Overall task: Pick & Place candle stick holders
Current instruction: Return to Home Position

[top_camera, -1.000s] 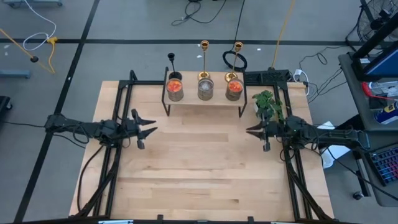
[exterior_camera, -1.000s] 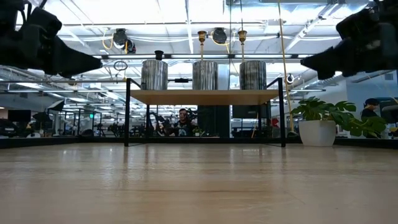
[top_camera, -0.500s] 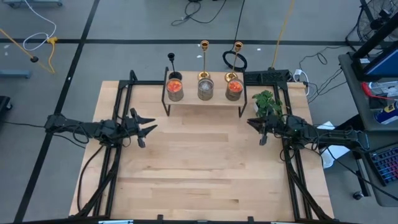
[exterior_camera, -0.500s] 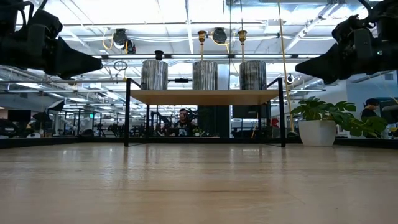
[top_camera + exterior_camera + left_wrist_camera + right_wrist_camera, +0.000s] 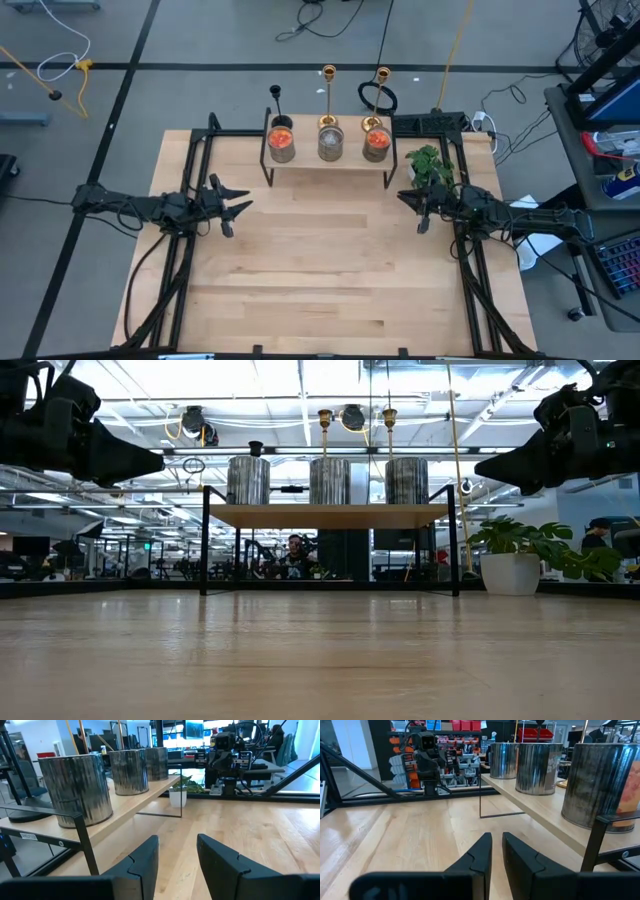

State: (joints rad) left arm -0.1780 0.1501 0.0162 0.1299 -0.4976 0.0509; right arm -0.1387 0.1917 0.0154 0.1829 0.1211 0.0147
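Desk (image 5: 320,270) far edge: holders (image 5: 328,95) stand behind the shelf's (image 5: 325,165) candles (image 5: 282,140). Left pincer (image 5: 243,208) half-wide, right pincer (image 5: 402,197) narrow, both empty. Probably light, stiff, slick, tippy: grip mid-stem.

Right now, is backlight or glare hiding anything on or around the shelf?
Low view: bright ceiling lights behind turn the left claw, right claw and shelf frame into dark silhouettes. High view: even light; the gold holders glint. Wrist views: streaky reflections on the candle jars, no glare on the table.
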